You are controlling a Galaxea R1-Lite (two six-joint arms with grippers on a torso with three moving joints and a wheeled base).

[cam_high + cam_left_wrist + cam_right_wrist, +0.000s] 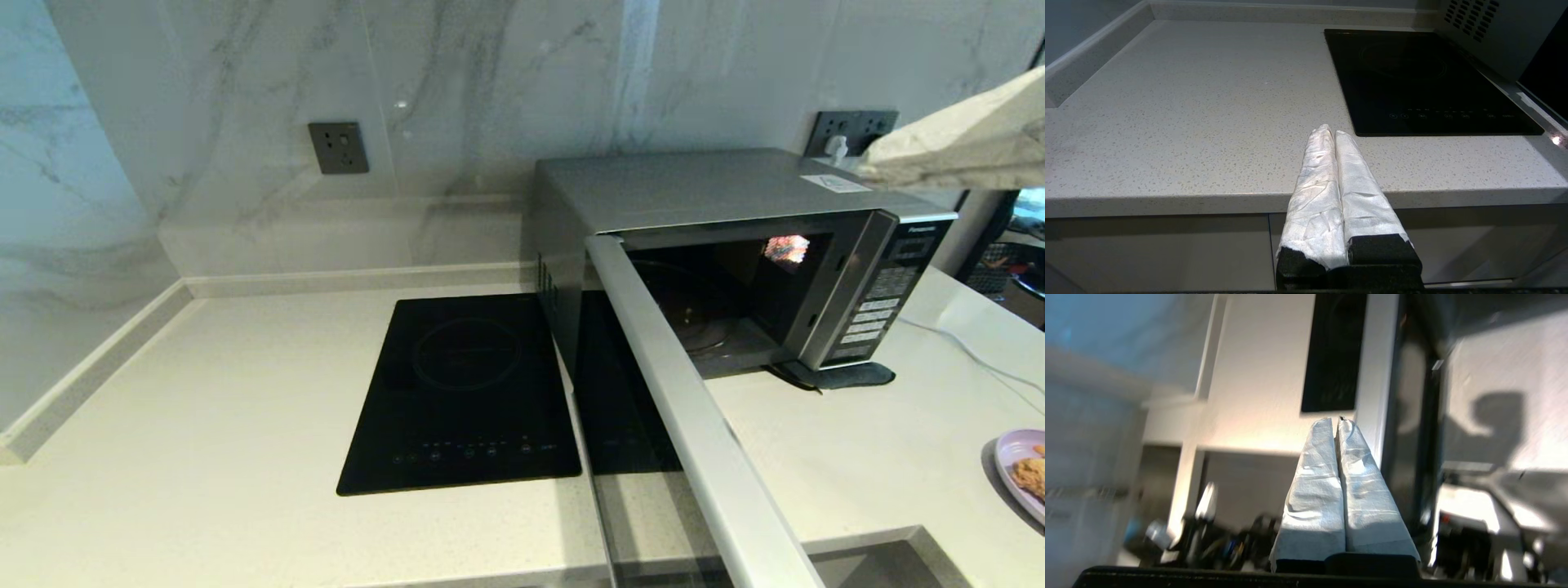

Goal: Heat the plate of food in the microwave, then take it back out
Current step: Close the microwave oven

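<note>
The silver-grey microwave stands at the back right of the counter, and its vented side shows in the left wrist view. Its door is swung wide open towards me. The dark cavity holds only the glass turntable. The lilac plate of food lies on the counter at the far right edge, carrying a golden-brown fried piece. My right gripper hangs shut and empty, high above the microwave's right end. My left gripper is shut and empty, low at the counter's front edge.
A flat black induction hob lies left of the microwave. Wall sockets sit on the marble backsplash. A white cable runs along the counter to the right of the microwave. A step in the counter shows at the front right.
</note>
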